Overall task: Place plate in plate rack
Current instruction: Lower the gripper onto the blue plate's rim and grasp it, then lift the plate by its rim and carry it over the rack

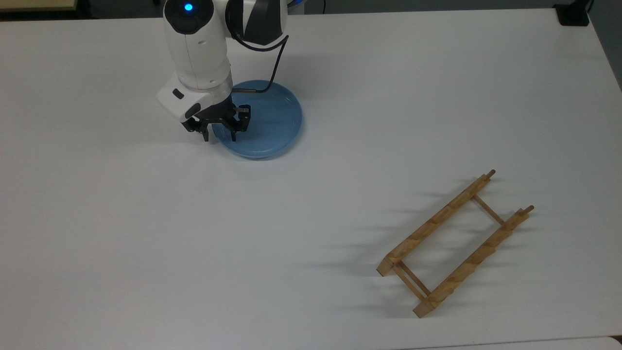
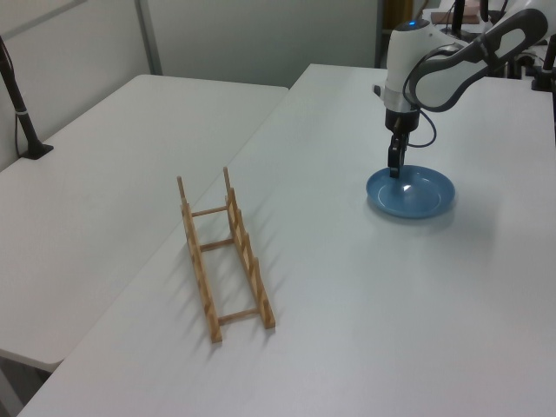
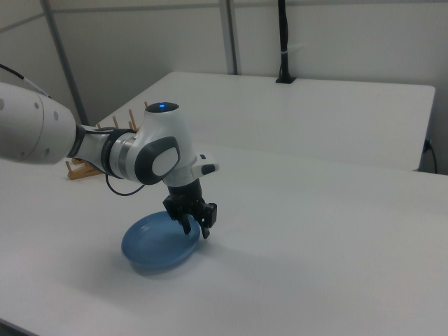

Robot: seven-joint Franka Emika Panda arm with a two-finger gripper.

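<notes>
I see a wide white counter with a second white table beside it. My arm bends down over the blue plate, and the gripper points straight down, its fingers spread a little — one on each side of the plate's rim at the top view's left. The plate lies flat. The plate rack sits well apart, its long rails running slantwise in the top view.

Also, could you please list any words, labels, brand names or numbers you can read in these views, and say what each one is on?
There is no readable text.
The plate, the plate rack, the table and the white arm carry no legible writing; the arm has just a lit blue dot.
</notes>
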